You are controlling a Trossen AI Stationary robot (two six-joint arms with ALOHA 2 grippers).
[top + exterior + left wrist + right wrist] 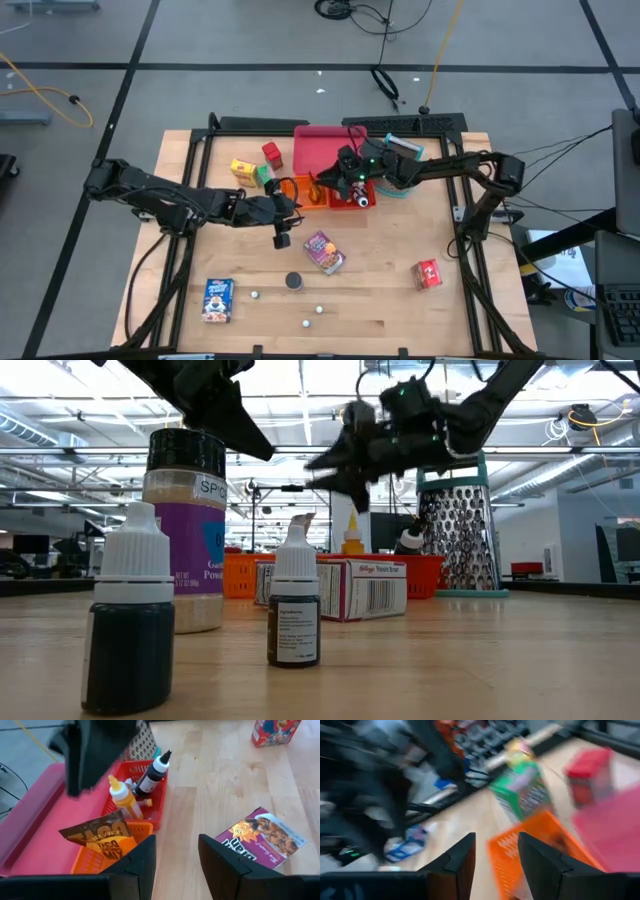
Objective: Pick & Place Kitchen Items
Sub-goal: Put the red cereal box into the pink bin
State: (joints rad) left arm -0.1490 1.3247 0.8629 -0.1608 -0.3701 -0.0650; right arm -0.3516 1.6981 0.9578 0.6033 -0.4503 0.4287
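My left gripper [292, 205] hovers open beside the orange bin [107, 857], nothing between its fingers [175, 865]. A brown packet [100, 837] stands in that bin. The red bin [157, 795] next to it holds a yellow bottle [122, 800] and a black bottle [152, 772]. My right gripper [335, 180] is open and empty above the two bins [495, 860]. On the table lie a purple packet [323, 251], a red packet [428, 273], a blue box [217, 298], a black-lidded jar [293, 281] and small white-capped bottles [320, 309].
The pink tray [325, 145] lies behind the bins, with a metal grater [402, 150] at its right. Yellow [243, 170], green [263, 176] and red [272, 153] boxes stand left of the tray. Bare wood lies at the front right.
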